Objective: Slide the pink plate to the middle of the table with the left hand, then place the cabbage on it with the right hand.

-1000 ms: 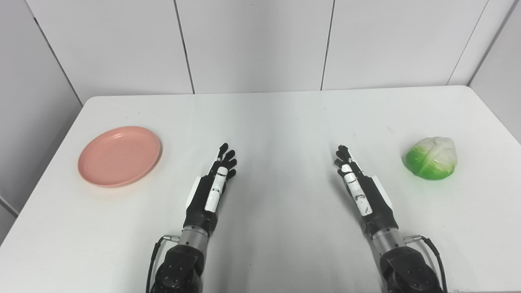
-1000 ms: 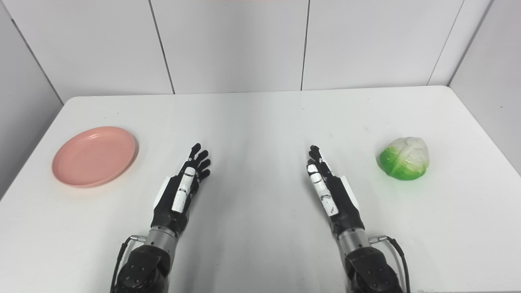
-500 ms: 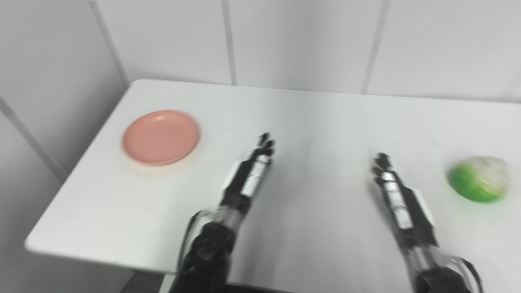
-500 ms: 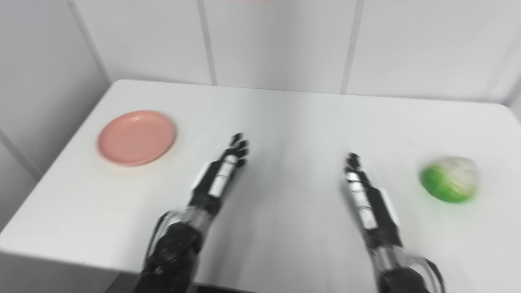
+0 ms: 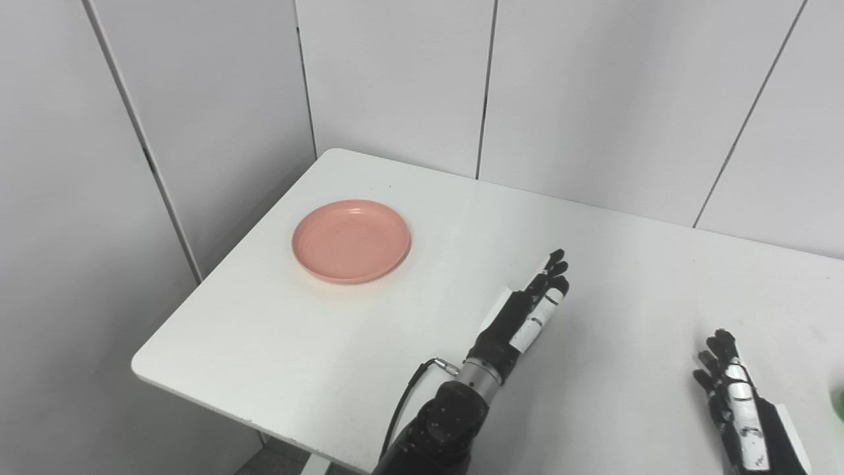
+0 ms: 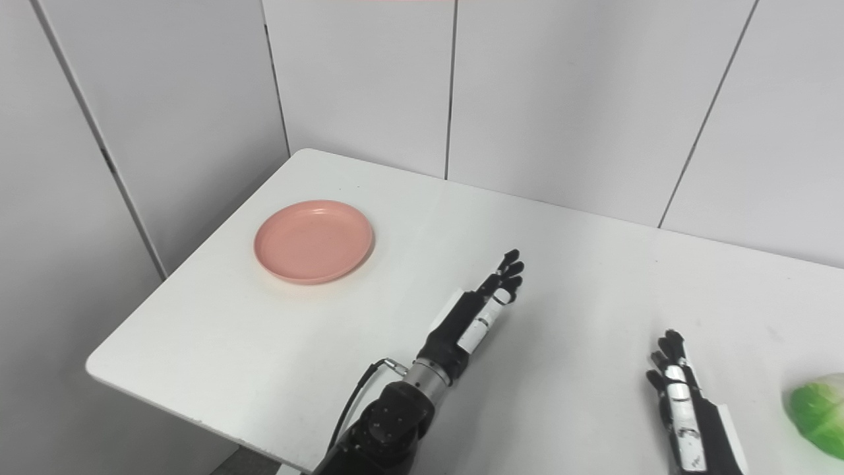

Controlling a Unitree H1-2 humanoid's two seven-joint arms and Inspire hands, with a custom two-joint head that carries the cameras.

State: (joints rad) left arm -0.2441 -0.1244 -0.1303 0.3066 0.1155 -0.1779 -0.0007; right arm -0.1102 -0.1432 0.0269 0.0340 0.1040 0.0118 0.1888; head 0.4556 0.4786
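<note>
- The pink plate (image 5: 351, 241) sits flat on the white table (image 5: 316, 343), near the table's left end and toward the back.
- Nothing lies on the plate.
- The plate is well apart from both hands.
- The left hand (image 5: 527, 310) is over the table, to the right of the plate and nearer to the robot.
- Its fingers (image 5: 556, 267) are straight and close side by side, pointing away from the robot toward the wall.
- It holds nothing and does not touch the plate.
- The black left arm (image 5: 442, 422) comes up from the bottom edge, with a thin cable (image 5: 402, 409) looping beside the wrist.
- The right hand (image 6: 686, 409) is low in the picture, near the bottom right corner.
- Its fingers (image 6: 667, 356) are also stretched out, a little apart, and it holds nothing.
- The cabbage (image 6: 817, 412) is green and lies on the table at the far right edge of the right eye view, partly cut off.
- It is just to the right of the right hand, not touching it.
- In the left eye view only a tiny green bit of it shows.
- Grey wall panels (image 5: 395, 79) stand behind the table and on its left side.
</note>
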